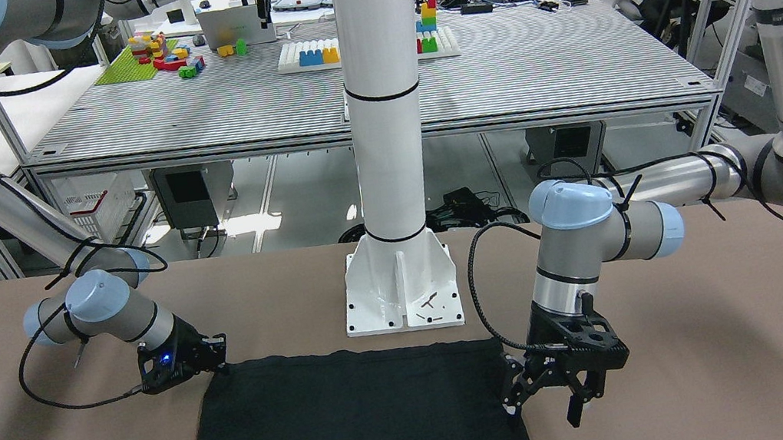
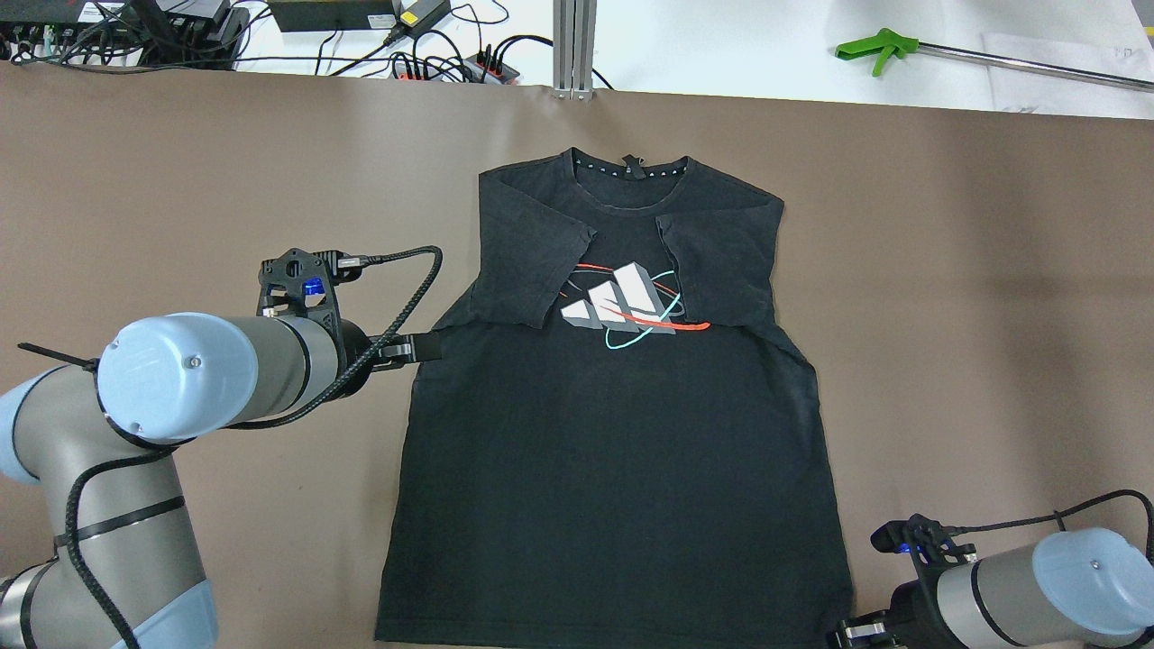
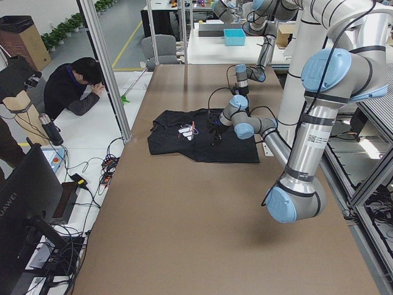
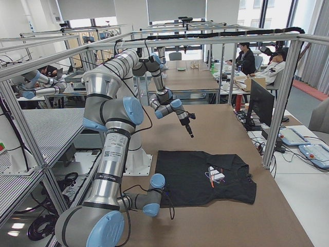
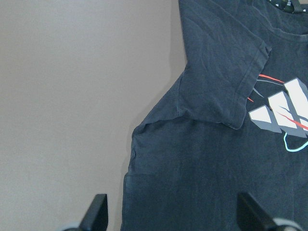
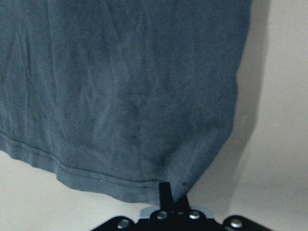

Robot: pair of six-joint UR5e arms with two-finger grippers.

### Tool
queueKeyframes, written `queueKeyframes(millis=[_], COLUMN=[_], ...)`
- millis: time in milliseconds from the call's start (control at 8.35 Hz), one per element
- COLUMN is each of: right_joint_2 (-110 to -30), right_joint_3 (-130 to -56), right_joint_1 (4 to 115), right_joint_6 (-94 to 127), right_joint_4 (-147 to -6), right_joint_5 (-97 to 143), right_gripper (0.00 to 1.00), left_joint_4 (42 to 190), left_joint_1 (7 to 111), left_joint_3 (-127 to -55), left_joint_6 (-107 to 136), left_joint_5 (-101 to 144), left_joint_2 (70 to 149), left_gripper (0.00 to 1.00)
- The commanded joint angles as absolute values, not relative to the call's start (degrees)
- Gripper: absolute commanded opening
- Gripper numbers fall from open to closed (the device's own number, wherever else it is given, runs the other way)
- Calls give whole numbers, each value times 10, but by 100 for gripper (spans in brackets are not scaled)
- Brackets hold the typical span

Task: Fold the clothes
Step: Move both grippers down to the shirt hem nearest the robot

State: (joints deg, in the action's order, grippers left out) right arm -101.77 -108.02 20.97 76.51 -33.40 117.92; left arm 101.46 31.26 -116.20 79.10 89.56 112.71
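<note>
The clothes are one black T-shirt (image 2: 613,451) lying flat on the brown table, both sleeves folded in over a chest logo (image 2: 622,302). My left gripper (image 2: 428,346) hovers over the shirt's left edge by the armpit. It is open, its fingertips (image 5: 98,211) spread wide above the fabric (image 5: 207,144), and the front-facing view shows the left gripper (image 1: 545,403) the same way. My right gripper (image 6: 166,192) is shut on the bottom hem corner (image 6: 144,180). From the front the right gripper (image 1: 223,363) touches the shirt's corner (image 1: 244,374).
The robot's white column and base plate (image 1: 402,288) stand just behind the hem. A green-handled tool (image 2: 874,45) and cables with power strips (image 2: 451,63) lie beyond the table's far edge. A person (image 3: 77,86) sits past the far end. Bare brown table (image 2: 992,315) flanks the shirt.
</note>
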Motion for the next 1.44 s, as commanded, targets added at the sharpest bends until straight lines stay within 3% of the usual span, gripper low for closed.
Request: queueKeyframes(millis=[0,240,719,1078,1318], right_joint_2=[-1017,-1017,-1016,-1012,-1009], right_joint_3=[-1083,-1082,-1081,-1083,-1083], right_joint_1=[214,241,302,326,331], right_joint_6=[764,753,704,703,703], right_joint_4=[-307,-305,-288,-279,-279], right_joint_5=[1176,1174,1204,1226,1226], right_gripper=[0,0,0,0,0], left_joint_4=[1015,1019,1021,1128,1214], left_joint_1=[276,236,66,29,26], left_joint_3=[-1222,-1278,-1294,-1275,-1215], left_joint_6=[812,851,964,970,953], left_joint_5=[895,894,759,716,715], left_joint_2=[1088,1019,1012,971,952], left_gripper=[94,94,94,94,94])
